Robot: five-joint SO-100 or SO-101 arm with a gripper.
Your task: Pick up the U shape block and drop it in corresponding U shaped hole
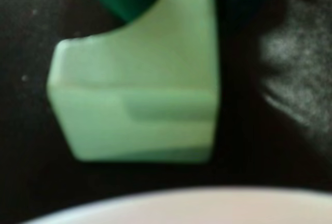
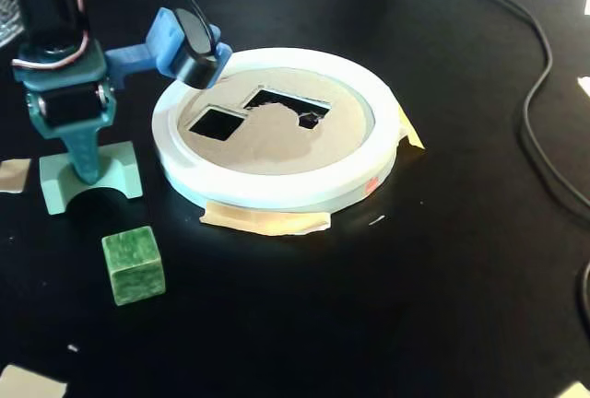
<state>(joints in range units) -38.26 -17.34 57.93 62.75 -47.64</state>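
Pale mint-green arch-shaped U shape block stood notch-down directly beneath the teal gripper, whose fingers were down at it; whether they pinched it was unclear. The U shaped hole in the white-rimmed tan disc lay to its right in the fixed view.

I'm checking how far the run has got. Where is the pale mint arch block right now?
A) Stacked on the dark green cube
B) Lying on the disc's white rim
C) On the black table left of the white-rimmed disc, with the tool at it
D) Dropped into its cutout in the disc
C: in the fixed view the U shape block stands on the table left of the disc, the tool down on it, apart from the cube.
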